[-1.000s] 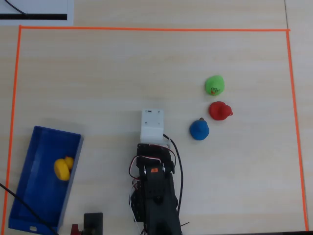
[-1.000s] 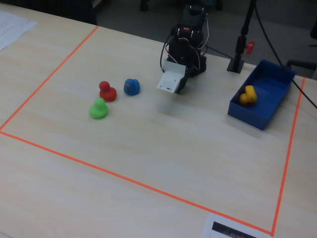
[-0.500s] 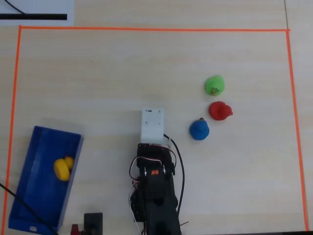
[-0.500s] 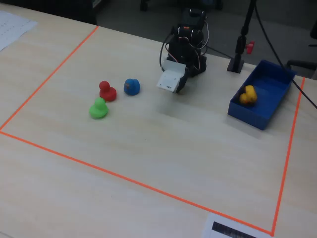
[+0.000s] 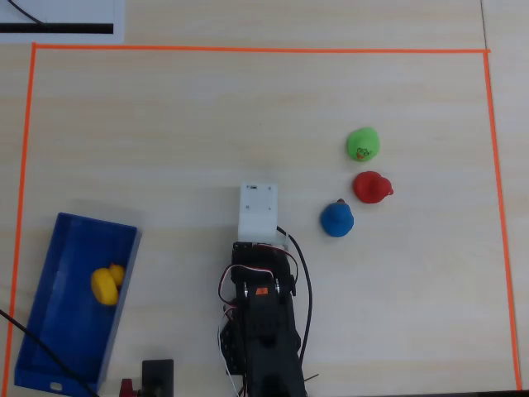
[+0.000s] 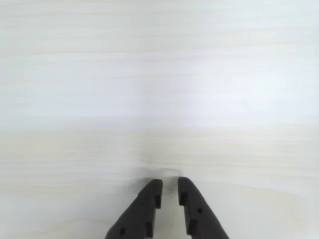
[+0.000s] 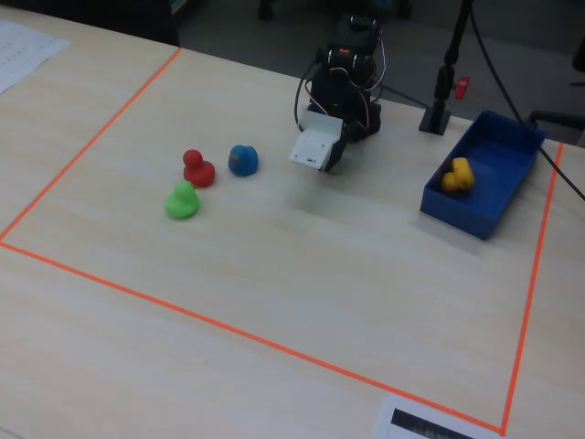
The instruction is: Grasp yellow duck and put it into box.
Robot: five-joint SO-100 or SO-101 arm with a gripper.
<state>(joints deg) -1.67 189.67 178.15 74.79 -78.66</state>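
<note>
The yellow duck lies inside the blue box at the lower left of the overhead view. In the fixed view the duck sits in the box at the right. My gripper hangs over bare table in the wrist view. Its black fingers stand nearly together with a thin gap and hold nothing. The arm is folded back near its base, and its white wrist housing covers the jaws from above. The gripper is well apart from the box and the duck.
A green duck, a red duck and a blue duck stand together to the right of the arm in the overhead view. Orange tape frames the work area. A black stand stands beside the box.
</note>
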